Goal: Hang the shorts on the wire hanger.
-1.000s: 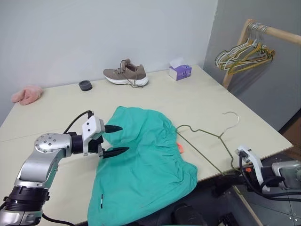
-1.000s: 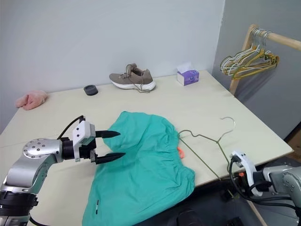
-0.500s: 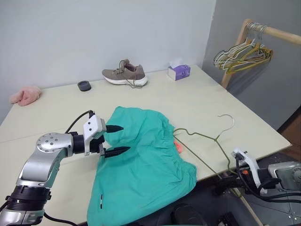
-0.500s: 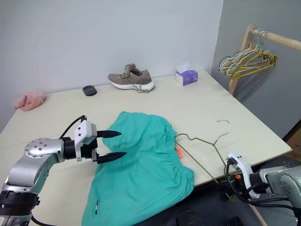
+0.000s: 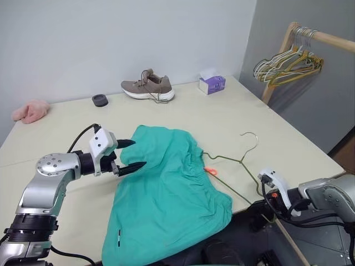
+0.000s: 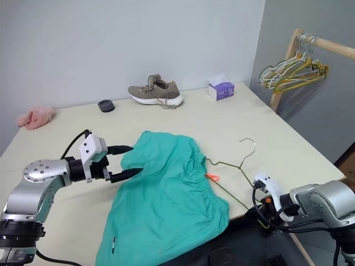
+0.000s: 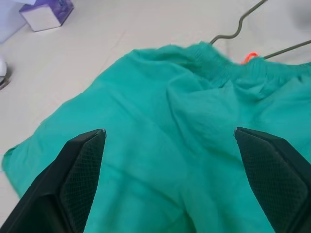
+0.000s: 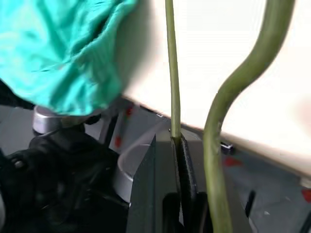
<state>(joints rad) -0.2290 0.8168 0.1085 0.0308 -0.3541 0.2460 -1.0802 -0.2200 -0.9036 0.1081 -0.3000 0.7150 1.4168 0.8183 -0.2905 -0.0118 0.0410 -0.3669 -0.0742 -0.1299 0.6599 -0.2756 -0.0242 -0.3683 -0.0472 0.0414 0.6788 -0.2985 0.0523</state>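
right gripper (image 8: 177, 145) pinching wire hanger (image 5: 233, 160), shorts (image 5: 166, 194) flat (left gripper (image 5: 130, 155) agape)

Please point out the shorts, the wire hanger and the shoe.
shorts (image 5: 166, 183), left eye view, middle of fabric.
wire hanger (image 5: 250, 136), left eye view, hook.
shoe (image 5: 147, 88), left eye view, upper.

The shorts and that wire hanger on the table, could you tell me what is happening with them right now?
The robot is getting ready to hang the shorts, which lie spread on the table. Its right gripper is shut on the wire hanger at the table's edge, the hanger's far end lying by the waistband. The left gripper hovers open at the edge of the shorts, not gripping them.
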